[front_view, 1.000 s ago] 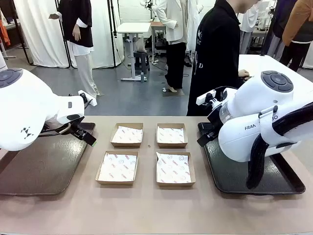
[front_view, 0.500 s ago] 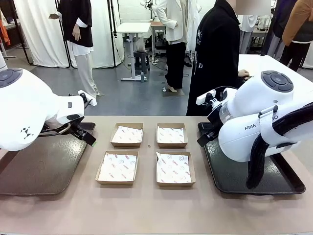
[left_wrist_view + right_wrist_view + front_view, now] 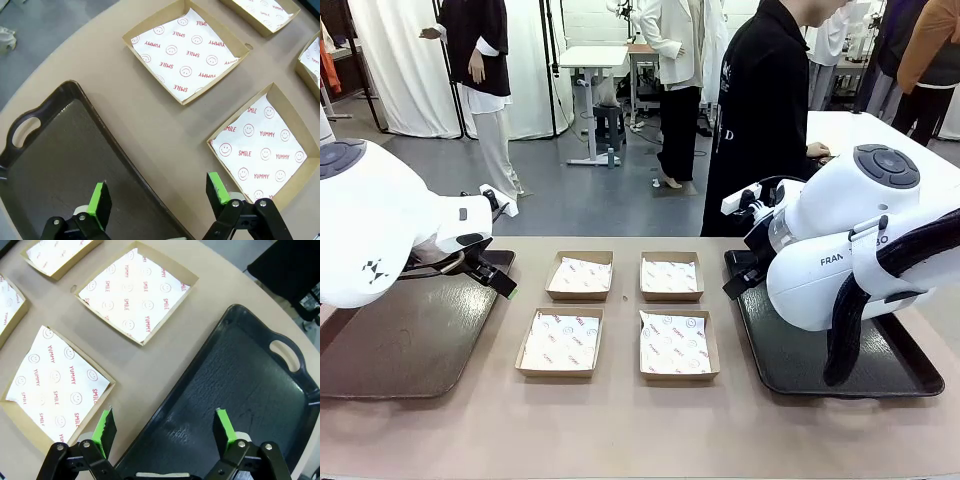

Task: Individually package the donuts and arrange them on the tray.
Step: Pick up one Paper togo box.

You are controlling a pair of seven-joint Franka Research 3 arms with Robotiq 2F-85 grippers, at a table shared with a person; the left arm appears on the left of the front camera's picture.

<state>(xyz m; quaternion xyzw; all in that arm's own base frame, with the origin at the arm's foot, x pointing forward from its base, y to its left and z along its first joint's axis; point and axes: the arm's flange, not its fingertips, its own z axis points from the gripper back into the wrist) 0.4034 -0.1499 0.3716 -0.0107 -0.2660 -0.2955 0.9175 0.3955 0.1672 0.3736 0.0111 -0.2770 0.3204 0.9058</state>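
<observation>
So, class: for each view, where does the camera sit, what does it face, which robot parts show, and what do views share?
Front: between the arms, facing across the table at a person; left arm, right arm show.
Left wrist: on that arm, looking down past the open left gripper at the left tray and boxes.
Right wrist: on that arm, looking down past the open right gripper at the right tray and boxes.
Shared: boxes in all three.

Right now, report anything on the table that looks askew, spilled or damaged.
Nothing spilled or damaged. The four boxes form a two-by-two grid between the left tray and right tray. Several liners lie slightly crooked, and a dark speck sits on the table between boxes.
</observation>
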